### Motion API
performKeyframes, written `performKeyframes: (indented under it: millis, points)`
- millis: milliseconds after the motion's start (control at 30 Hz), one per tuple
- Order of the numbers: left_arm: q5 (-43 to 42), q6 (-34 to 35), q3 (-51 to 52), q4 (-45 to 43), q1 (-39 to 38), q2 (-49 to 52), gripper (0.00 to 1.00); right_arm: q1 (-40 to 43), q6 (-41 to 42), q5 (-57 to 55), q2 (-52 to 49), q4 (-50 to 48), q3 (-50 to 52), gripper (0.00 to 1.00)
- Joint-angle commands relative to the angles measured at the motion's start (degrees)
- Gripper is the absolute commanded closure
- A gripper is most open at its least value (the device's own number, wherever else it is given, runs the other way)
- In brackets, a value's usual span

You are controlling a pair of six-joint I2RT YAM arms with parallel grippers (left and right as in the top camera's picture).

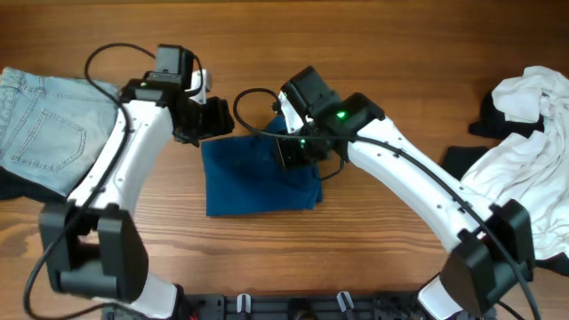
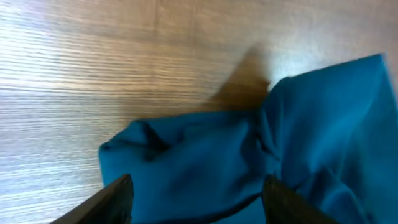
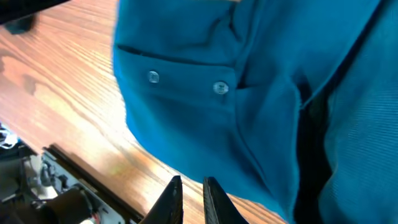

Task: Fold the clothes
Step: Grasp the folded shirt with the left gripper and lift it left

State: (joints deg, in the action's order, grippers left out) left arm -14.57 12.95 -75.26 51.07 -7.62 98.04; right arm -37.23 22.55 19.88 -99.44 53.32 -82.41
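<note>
A blue shirt (image 1: 258,182) lies roughly folded into a rectangle at the middle of the wooden table. My left gripper (image 1: 213,120) is open and hovers over the shirt's far left corner. In the left wrist view its two fingers (image 2: 199,182) straddle bunched blue cloth (image 2: 217,155) without closing on it. My right gripper (image 1: 293,151) is over the shirt's far right part. In the right wrist view its fingers (image 3: 192,182) are shut with nothing between them, above bare wood beside the shirt's buttoned edge (image 3: 249,93).
Light blue jeans (image 1: 40,133) lie at the left edge of the table. A pile of white clothes (image 1: 533,151) lies at the right, on top of black clothes (image 1: 462,160). A black rail (image 1: 293,307) runs along the front edge.
</note>
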Motion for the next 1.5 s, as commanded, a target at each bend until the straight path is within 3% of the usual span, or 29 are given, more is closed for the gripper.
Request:
performKeyframes:
  millis: [0, 133, 267, 333, 400, 533, 667, 800, 900, 1000, 1167, 1333, 1400, 1433, 1467]
  points:
    - [-0.39, -1.88, 0.28, -0.15, -0.92, 6.47, 0.34, 0.17, 1.55, -4.52, -6.01, -0.33, 4.00, 0.88]
    - [0.04, -1.88, 0.28, 2.82, -0.92, 12.39, 0.28, 1.31, 6.47, -14.08, -11.23, -0.35, 5.88, 0.91]
    - [0.85, -1.77, 0.28, 11.58, -0.90, 16.13, 0.27, 4.63, 7.61, -25.86, -12.52, -1.70, 5.84, 0.92]
    - [0.66, 0.24, 0.28, 15.10, -0.90, 15.98, 0.20, 6.58, 3.41, -28.50, -12.52, -5.99, 5.46, 0.91]
    - [-0.68, 3.21, 0.28, 17.90, -0.90, 15.21, 0.01, 8.76, -2.80, -26.91, -12.50, -9.31, 4.20, 0.91]
    - [-2.71, 4.17, -0.20, 16.61, -0.57, 9.94, 0.00, 9.62, -3.56, -25.86, -11.28, -3.54, -1.01, 0.92]
    - [-1.62, 4.17, -1.42, 6.73, 0.26, 2.75, 0.00, 9.62, 4.48, -21.66, -5.84, 7.89, -4.74, 0.83]
    - [-13.03, -8.68, -1.42, -2.54, -1.03, 2.47, 0.00, 9.09, 4.63, -6.64, -4.66, 10.51, -3.34, 0.71]
    - [-19.82, -20.48, -1.42, -2.01, -1.99, 6.01, 0.00, 8.17, 4.90, -4.98, -4.85, 10.54, -0.79, 0.68]
    - [-20.55, -26.64, -1.40, -2.19, -2.58, 9.99, 0.00, 8.15, 6.47, -4.96, -4.87, 10.84, 0.55, 0.64]
    - [-21.29, -28.00, -1.42, -5.29, -2.97, 19.47, 0.00, 8.17, 7.52, -4.98, -4.87, 10.97, 0.59, 0.60]
    - [-27.63, -27.98, -1.40, -3.37, -4.79, 26.77, 0.00, 8.17, 7.50, -5.03, -4.87, 10.97, 0.59, 0.60]
    - [-27.61, -27.98, -1.40, -1.16, -6.14, 27.65, 0.05, 8.17, 7.50, -5.01, -4.87, 10.84, 0.59, 0.60]
    - [-27.58, -27.98, -1.40, -0.33, -6.88, 27.78, 0.18, 8.17, 7.48, -5.01, -4.87, 10.82, 0.59, 0.60]
    - [-27.41, -27.98, -1.40, -0.20, -8.00, 27.76, 0.49, 8.17, 7.45, -5.03, -4.87, 10.82, 0.59, 0.60]
